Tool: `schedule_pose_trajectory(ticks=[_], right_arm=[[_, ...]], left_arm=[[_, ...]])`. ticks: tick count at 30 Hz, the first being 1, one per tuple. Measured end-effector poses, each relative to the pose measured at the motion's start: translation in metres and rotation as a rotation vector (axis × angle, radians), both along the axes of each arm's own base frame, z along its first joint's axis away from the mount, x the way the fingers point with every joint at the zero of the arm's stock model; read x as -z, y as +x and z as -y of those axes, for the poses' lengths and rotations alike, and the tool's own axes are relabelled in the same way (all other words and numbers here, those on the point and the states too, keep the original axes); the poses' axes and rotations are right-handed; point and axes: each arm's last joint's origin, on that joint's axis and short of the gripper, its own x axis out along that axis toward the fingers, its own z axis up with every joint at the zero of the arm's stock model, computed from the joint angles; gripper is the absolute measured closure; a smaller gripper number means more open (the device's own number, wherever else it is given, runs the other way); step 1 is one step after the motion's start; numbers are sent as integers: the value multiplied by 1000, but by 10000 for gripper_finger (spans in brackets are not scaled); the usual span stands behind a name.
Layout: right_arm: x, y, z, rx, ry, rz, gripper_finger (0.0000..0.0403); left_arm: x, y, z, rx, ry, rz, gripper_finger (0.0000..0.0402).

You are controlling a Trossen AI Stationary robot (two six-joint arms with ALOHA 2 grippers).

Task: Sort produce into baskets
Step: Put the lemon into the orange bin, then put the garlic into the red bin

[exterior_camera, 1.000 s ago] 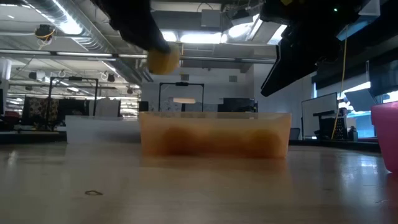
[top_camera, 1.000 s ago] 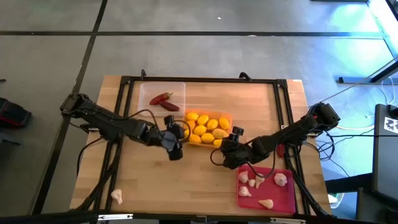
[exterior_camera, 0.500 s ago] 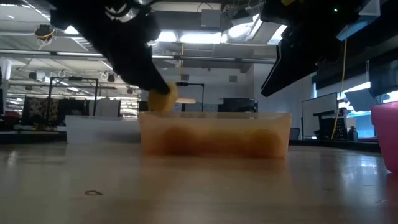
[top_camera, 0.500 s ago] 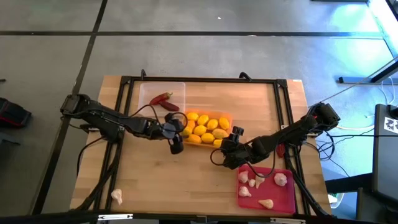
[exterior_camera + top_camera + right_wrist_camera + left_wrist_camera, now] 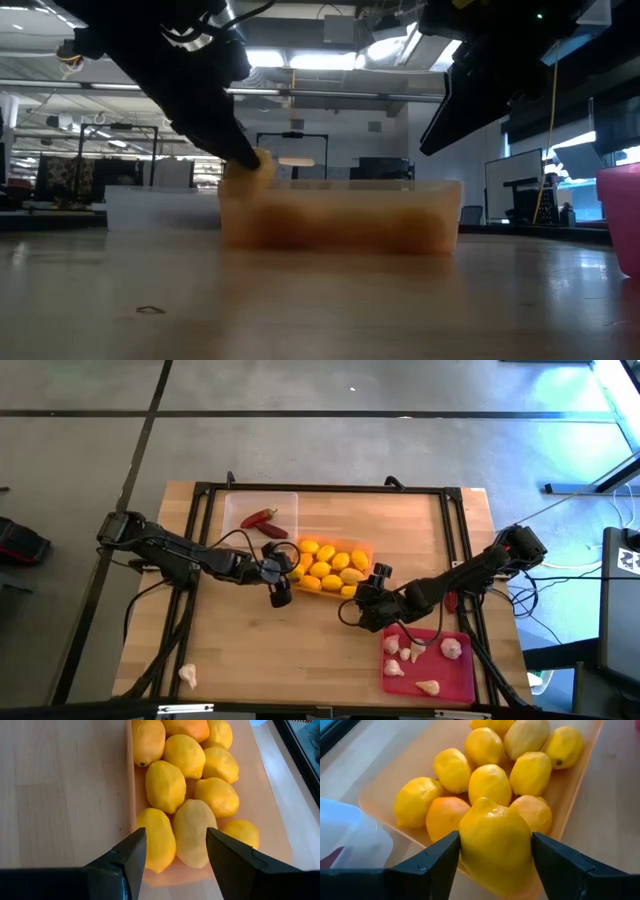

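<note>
Lowered since a second ago, the left gripper [image 5: 492,857] pinches a lemon [image 5: 495,845] over the orange tray's [image 5: 368,550] edge, ready to drop it with the other lemons. Right gripper [image 5: 172,852] waits nearby, fingers spread and empty.

Evenly bright from overhead, glaring off ceiling lights [image 5: 300,58] in the backlit low view, with a blurred orange tray [image 5: 340,213].

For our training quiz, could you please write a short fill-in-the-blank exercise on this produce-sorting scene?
1. The left gripper has a ____ between its fingers at the orange tray.
2. The two chili peppers lie in the ____ tray.
3. One garlic bulb lies loose on the ____, outside the red-pink tray.
4. The right gripper is ____, with nothing between its fingers.

Missing words: lemon; clear; table; open
</note>
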Motion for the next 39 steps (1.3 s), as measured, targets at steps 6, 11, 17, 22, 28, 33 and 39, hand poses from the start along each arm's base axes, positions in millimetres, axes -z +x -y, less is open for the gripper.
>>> schedule_pose_trajectory(ticks=[6,11,17,22,28,33,39], right_arm=[[0,0,0,0,0,0,205],[0,0,0,1,0,1,205],[0,0,0,3,1,2,205],[0,0,0,3,1,1,205],[5,-2,1,2,3,4,205],[12,-3,1,16,20,25,205],[12,-2,1,18,24,31,205]], left_arm=[[-4,2,2,22,14,-18,134],[-19,8,7,61,42,-48,134],[-34,12,10,69,46,-75,137],[-33,14,5,7,89,-77,137],[-13,18,-2,-13,96,-177,137],[0,20,-2,-9,87,-239,137],[-17,21,1,-1,80,-200,137]])
